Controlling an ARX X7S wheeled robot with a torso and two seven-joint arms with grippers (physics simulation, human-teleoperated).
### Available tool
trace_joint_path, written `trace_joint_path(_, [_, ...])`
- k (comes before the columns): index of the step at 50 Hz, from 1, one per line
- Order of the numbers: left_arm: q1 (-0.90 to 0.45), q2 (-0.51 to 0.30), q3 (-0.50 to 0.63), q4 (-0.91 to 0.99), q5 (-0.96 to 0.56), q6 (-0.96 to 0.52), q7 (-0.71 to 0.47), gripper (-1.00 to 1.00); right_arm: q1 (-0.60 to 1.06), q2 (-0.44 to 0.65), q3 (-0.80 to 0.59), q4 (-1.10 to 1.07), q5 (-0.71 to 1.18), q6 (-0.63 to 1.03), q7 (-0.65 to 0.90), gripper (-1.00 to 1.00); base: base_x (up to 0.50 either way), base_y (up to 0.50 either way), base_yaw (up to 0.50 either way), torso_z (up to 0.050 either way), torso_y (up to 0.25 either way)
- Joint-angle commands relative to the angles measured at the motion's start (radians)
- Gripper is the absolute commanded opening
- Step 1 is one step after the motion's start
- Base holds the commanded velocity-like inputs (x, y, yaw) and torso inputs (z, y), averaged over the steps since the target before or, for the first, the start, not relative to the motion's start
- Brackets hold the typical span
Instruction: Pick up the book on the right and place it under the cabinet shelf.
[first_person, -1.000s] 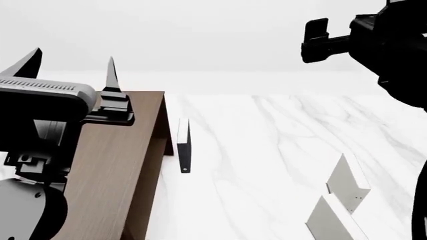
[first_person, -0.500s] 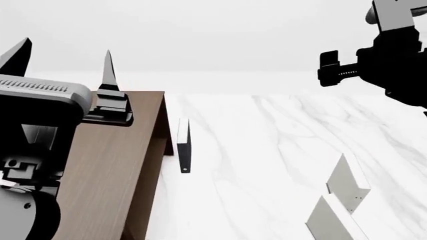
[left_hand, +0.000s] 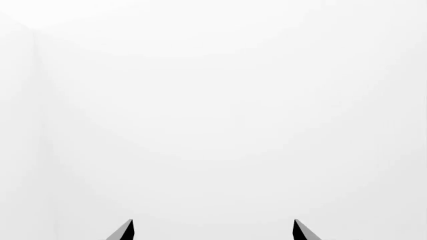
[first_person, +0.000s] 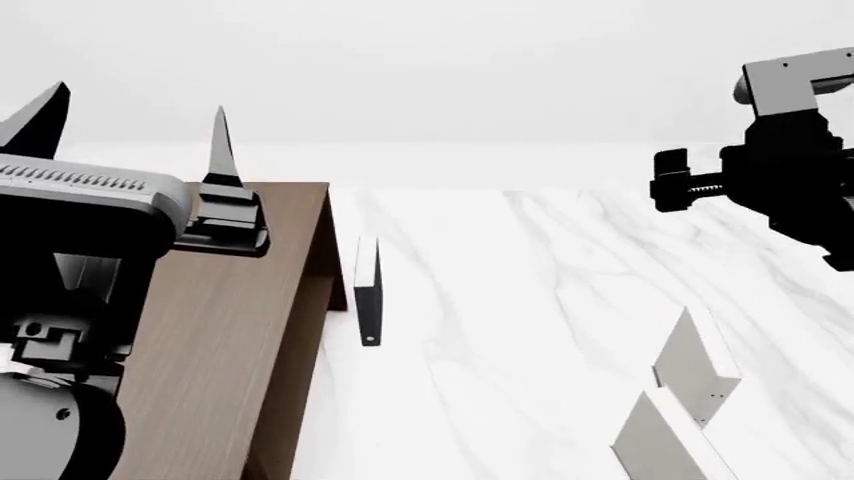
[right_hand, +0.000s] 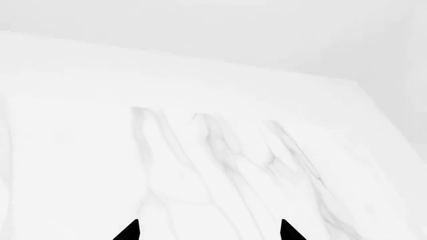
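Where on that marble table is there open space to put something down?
The widest bare stretch is the marble table between the thin black book by the cabinet shelf and the two pale books at the right. The far side, beneath the right gripper, is bare too. The left side is crowded by the cabinet, with the left gripper above.

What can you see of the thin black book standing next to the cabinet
The thin black book stands upright on the white marble table, its dark cover edge-on to the head camera, with a paler face on its left. It sits just right of the brown cabinet; whether they touch is unclear. Neither gripper is near it.
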Motion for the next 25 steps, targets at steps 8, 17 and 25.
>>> trace_joint_path(8, [0.017, -0.008, 0.002, -0.01, -0.005, 0.021, -0.011, 1.0, -0.043, 0.017, -0.036, 0.055, -0.01, -0.023, -0.044, 1.0, 0.0, 0.0, 0.0, 0.0, 0.0])
trace_joint_path(17, [0.022, -0.012, 0.006, -0.023, -0.005, 0.037, -0.013, 1.0, -0.089, 0.031, -0.037, 0.052, -0.005, -0.031, -0.049, 1.0, 0.0, 0.0, 0.0, 0.0, 0.0])
trace_joint_path(25, [0.038, -0.014, 0.007, -0.038, -0.004, 0.061, -0.013, 1.0, -0.132, 0.049, -0.034, 0.025, 0.013, -0.018, -0.054, 1.0, 0.0, 0.0, 0.0, 0.0, 0.0])
